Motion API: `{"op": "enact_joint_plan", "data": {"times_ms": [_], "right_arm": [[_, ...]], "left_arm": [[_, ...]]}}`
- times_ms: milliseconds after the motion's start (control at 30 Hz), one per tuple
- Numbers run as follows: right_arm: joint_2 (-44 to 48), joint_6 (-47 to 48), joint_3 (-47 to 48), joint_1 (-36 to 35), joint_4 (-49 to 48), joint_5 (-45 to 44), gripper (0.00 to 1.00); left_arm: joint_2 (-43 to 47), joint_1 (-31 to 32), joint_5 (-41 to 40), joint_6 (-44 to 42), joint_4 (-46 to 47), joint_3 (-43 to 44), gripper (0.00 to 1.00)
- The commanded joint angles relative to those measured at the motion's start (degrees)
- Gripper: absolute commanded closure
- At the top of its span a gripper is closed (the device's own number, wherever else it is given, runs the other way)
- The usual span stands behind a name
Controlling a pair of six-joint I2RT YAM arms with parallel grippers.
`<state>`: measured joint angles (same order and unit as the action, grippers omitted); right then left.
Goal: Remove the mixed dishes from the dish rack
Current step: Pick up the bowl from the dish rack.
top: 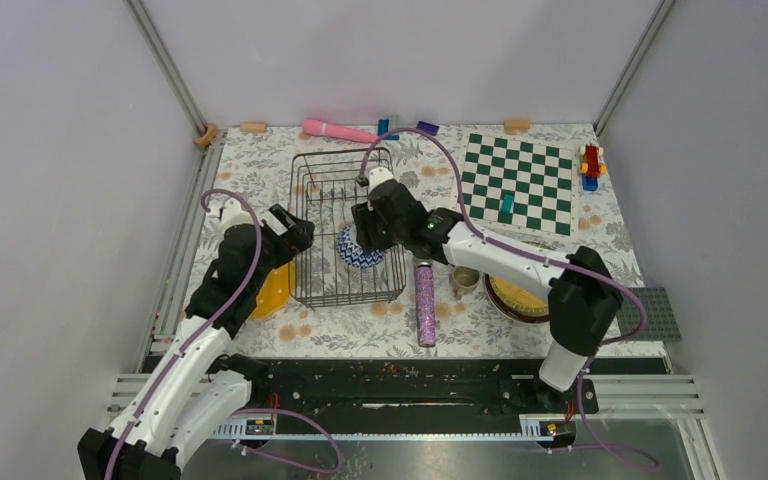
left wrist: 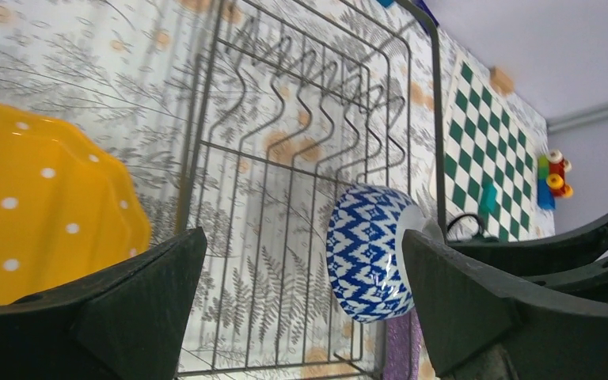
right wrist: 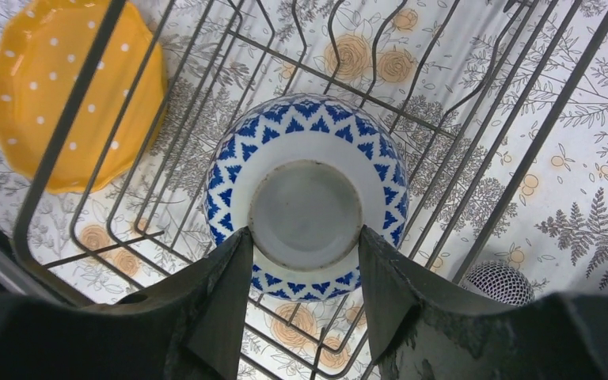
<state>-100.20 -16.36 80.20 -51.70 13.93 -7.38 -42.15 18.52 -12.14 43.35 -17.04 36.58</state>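
Right hand (right wrist: 302, 237) clasps the patterned bowl (right wrist: 305, 127) in the dish rack (right wrist: 71, 119) — left hand (left wrist: 302, 245) gapes wide.

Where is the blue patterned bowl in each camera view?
Top external: bowl in the rack's near right part.
Left wrist: bowl lower centre-right, standing on edge.
Right wrist: bowl at centre, between the right end effector's fingers.
Shared landmark: the yellow dotted plate, just outside the rack's left side.
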Motion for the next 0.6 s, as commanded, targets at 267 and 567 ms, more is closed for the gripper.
{"op": "enact_joint_plan", "data": {"times_ms": [267,567], "right_arm": [[17.3,-5.6,-11.7,-0.3,-22.3,4.0,1.0],[24.2,-9.9,-17.5,-0.3,-29.9,7.2,1.0]], "left_arm": [[-1.3,-0.3,22.1,2.7,17.4,-2.9,0.01],[-3.8,-0.3,39.4,8.9,38.6,-8.0,0.02]]}}
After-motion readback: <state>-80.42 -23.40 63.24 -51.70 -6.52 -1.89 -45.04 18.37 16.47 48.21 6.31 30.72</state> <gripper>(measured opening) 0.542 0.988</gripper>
